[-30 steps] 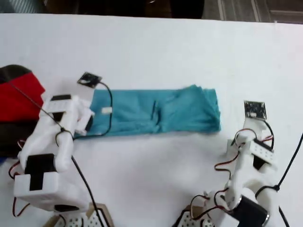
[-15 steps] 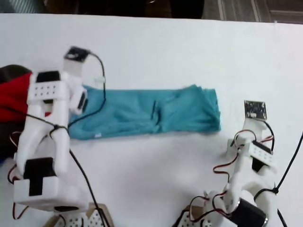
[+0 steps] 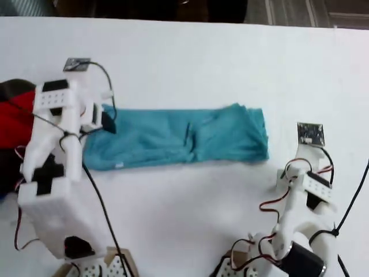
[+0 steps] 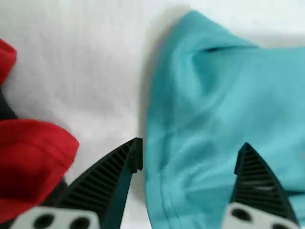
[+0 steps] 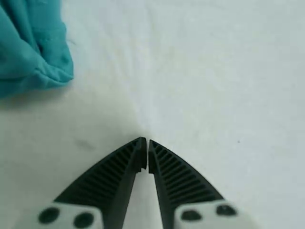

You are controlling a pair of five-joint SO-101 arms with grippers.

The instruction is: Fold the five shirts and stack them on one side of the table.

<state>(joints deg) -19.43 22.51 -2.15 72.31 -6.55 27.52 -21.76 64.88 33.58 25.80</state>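
Left arm swings back toward table's left edge. Red shirt (image 3: pixel 20 115) bunched at far left of table (image 3: pixel 202 63). Left gripper (image 4: pixel 190 148) over left end of teal shirt (image 3: pixel 179 138), jaws spread wide, holding nothing. Teal shirt lies as long folded strip mid-table. Right gripper (image 5: pixel 146 143) closed, empty, over bare table near strip's right end.

The left arm (image 3: pixel 53 173) stretches from the near-left corner of the surface along its left edge, with the wrist tipped downward and its jaws spread wide apart. The right arm (image 3: pixel 300 199) sits folded by the near-right corner, wrist angled down, its jaws closed with the tips almost touching.
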